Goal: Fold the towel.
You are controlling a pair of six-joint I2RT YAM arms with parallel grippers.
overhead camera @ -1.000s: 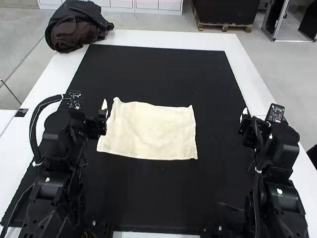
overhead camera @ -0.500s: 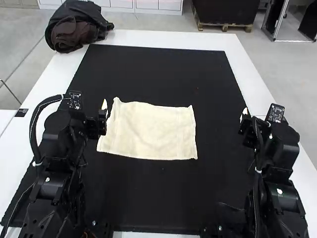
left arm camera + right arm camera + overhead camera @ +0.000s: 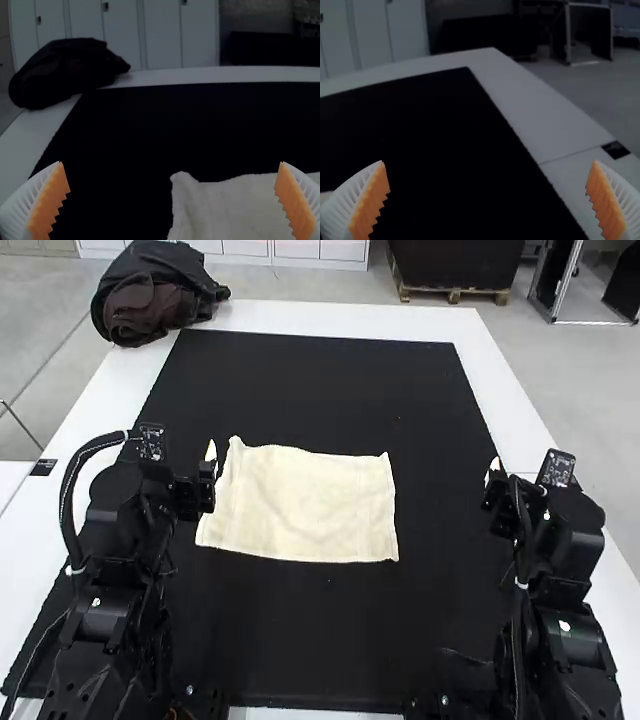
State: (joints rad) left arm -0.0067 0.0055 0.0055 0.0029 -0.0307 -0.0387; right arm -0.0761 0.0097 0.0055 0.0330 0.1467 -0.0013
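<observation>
I see a dark bundle (image 3: 165,275) on the table's (image 3: 330,316) far left corner; on the mat (image 3: 320,390), the towel (image 3: 305,502) runs longest left to right; left gripper (image 3: 211,454) and right gripper (image 3: 492,472) gape.

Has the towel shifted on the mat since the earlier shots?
No. In the high view the towel lies where it did, its edges at the same spots on the black mat.

The towel (image 3: 305,505) is plain cream, the mat (image 3: 320,380) black, the counter (image 3: 340,321) white, the cloth heap (image 3: 150,315) black and dark brown, both arms black, the ribbed jaws white with orange pads (image 3: 52,196).
</observation>
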